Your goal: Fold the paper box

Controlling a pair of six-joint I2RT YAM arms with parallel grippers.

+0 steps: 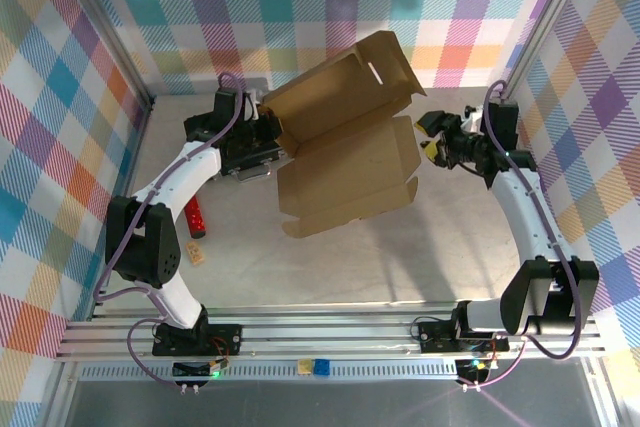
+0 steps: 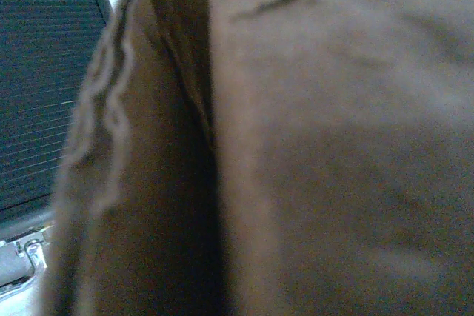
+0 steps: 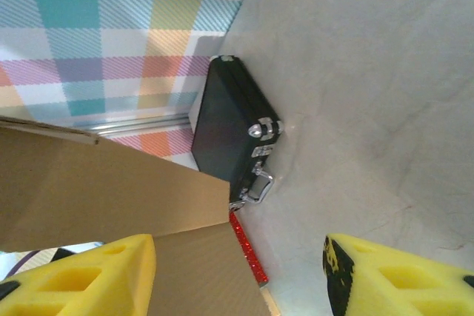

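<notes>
Toward the back of the table [image 1: 400, 267], the paper box [image 1: 350, 182] is seen half formed, with its base panel open to the overhead camera and its slotted lid panel [image 1: 345, 82] raised behind it. The left hand [image 1: 262, 139] is closed. Its fingers are hidden, but brown cardboard [image 2: 311, 168] crowds the left wrist view beside the black case [image 2: 44, 72], so it is judged to be pinching the box's left wall. The right hand [image 1: 432, 137] is held just beside the box's right edge, apart from it, with its 2 yellow fingers [image 3: 81, 275] spread and nothing gripped. From its wrist camera a cardboard flap [image 3: 111, 190] is seen ahead of those fingers. The box is judged to be very light, so it is likely to slide or swing if pushed while only 1 hand has it. The corrugated board should be stiff across a panel yet ready to hinge at its scored creases. A hard pinch in mid-panel could dent or kink it. Its plain surface offers moderate grip. Hold is best taken on a free edge of the right side wall or flap, close to a crease, so the fold follows the score rather than buckling the panel.
</notes>
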